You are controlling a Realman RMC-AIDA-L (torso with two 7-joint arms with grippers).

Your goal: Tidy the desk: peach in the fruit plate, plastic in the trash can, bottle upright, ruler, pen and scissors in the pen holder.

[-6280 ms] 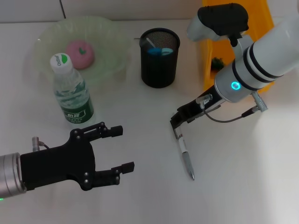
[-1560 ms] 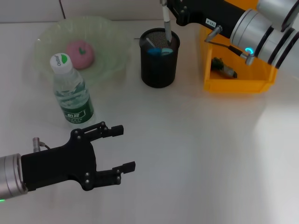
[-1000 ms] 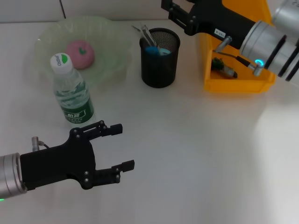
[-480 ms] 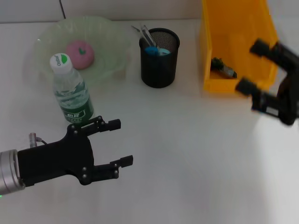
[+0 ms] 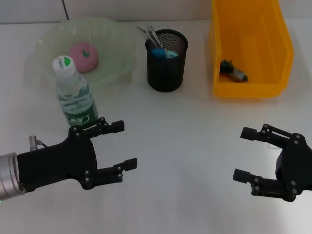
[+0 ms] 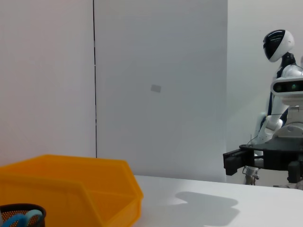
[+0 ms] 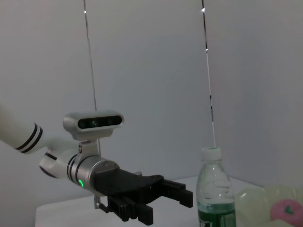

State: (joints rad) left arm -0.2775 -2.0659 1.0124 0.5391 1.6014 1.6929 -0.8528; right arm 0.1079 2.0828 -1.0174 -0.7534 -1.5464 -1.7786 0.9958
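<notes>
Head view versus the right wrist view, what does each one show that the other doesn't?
Only the head view shows the pen holder, the yellow trash can with plastic inside, and the open right tool. Only the right wrist view shows the left arm's wrist camera. Both show the upright bottle, the peach in the fruit plate, and the open left tool.

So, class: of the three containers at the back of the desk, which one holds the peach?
The pale green plate, the leftmost one. The peach lies in it, while the black mesh holder has stationery and the yellow bin a dark scrap.
</notes>
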